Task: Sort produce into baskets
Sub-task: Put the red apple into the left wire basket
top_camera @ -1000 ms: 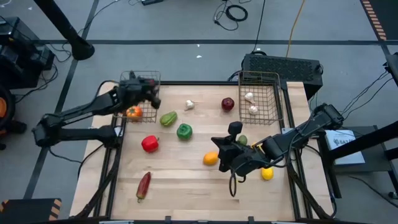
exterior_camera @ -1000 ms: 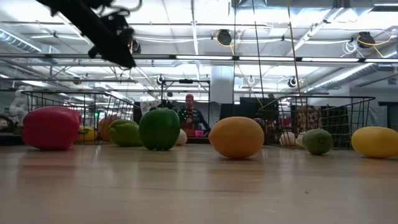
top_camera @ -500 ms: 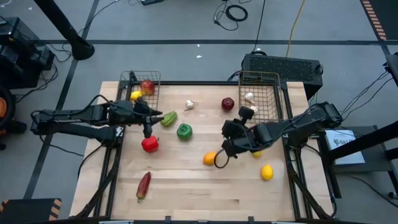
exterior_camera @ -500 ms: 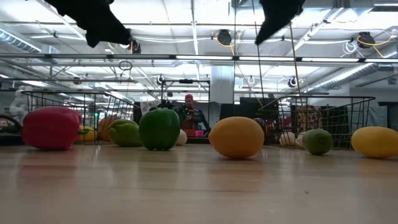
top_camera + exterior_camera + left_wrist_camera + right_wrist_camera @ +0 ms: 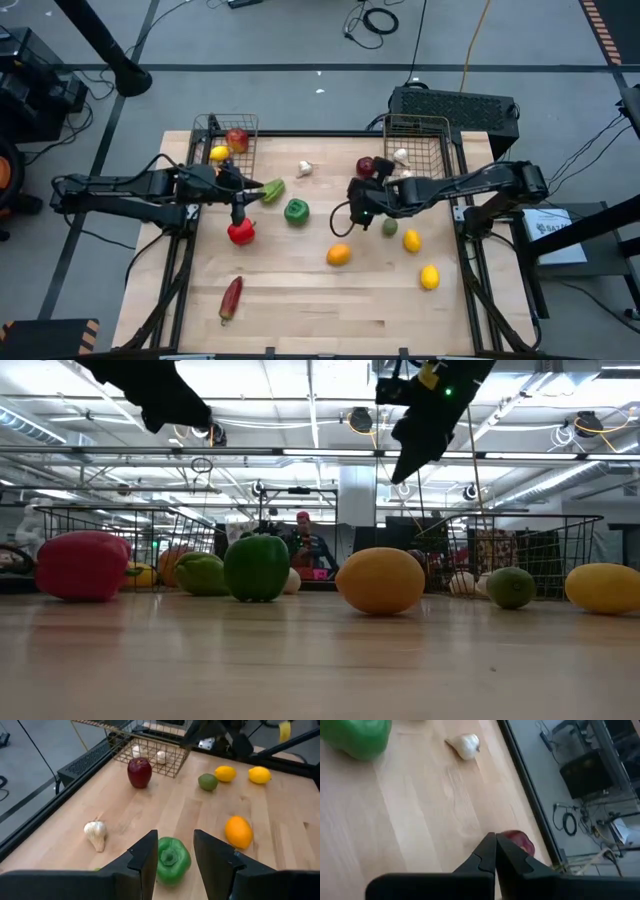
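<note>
The left end effector (image 5: 172, 862) hovers partly open and empty above the green pepper (image 5: 172, 860); the right end effector (image 5: 356, 205) is closed, seemingly empty, beside the red apple (image 5: 366, 166).

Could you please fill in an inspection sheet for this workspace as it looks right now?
Surface: wooden table.
Job's things: left basket holds an apple and a lemon; right basket holds garlic; peppers, lemons, orange, lime, chili, garlic, red apple loose.
Clutter: nothing seen.
Grippers: left gripper open, empty, above green pepper; right gripper shut, empty, near the red apple.
Cables: on floor behind table.
Surroundings: person far behind.
</note>
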Controlling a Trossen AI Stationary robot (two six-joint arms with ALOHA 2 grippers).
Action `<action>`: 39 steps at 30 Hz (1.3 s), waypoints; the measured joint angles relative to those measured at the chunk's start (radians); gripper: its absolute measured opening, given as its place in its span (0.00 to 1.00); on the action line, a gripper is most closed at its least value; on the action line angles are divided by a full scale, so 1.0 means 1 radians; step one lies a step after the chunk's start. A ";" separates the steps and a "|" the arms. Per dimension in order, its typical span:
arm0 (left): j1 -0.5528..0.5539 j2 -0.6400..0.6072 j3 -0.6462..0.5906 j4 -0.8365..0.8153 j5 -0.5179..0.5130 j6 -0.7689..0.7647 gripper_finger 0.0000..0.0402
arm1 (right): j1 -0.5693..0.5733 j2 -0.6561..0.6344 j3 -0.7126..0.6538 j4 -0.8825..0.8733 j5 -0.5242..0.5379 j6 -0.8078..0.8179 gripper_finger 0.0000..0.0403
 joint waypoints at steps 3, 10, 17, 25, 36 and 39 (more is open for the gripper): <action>0.000 0.009 0.000 0.031 0.000 0.003 0.33 | -0.048 0.000 -0.030 0.045 -0.004 -0.046 0.00; 0.000 0.037 0.000 0.053 0.000 0.048 0.33 | -0.237 0.000 -0.041 0.084 -0.114 -0.200 0.00; 0.000 0.057 0.000 0.054 -0.011 0.110 0.33 | -0.452 0.003 -0.031 0.111 -0.442 -0.140 0.00; 0.000 0.059 0.000 0.051 -0.076 0.135 0.33 | -0.508 0.005 -0.031 0.094 -0.466 0.149 0.21; 0.001 0.058 0.000 0.086 -0.168 0.184 0.33 | -0.456 0.013 -0.031 0.080 -0.465 0.210 0.47; 0.001 0.058 0.000 0.130 -0.169 0.185 0.33 | -0.452 0.021 -0.031 0.065 -0.463 0.232 0.46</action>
